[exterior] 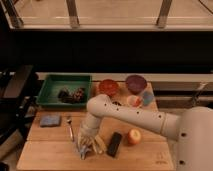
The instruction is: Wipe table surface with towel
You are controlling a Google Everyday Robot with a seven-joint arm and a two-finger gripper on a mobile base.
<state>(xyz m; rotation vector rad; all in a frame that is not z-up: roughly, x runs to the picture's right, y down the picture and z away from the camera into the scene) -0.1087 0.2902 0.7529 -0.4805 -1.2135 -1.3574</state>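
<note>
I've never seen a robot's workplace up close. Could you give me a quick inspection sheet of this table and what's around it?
Surface: wooden table, crowded; bare wood mostly at the front left.
Job's things: blue cloth, probably the towel, crumpled in the pincer near the table's front.
Clutter: green tray holding dark items; red bowl; purple bowl; apple; black bar; fork.
Grippers: pincer down low near the table's front, between the fork and the black bar.
Cables: nothing seen.
Surroundings: black chair at the left; dark wall behind the table.
</note>
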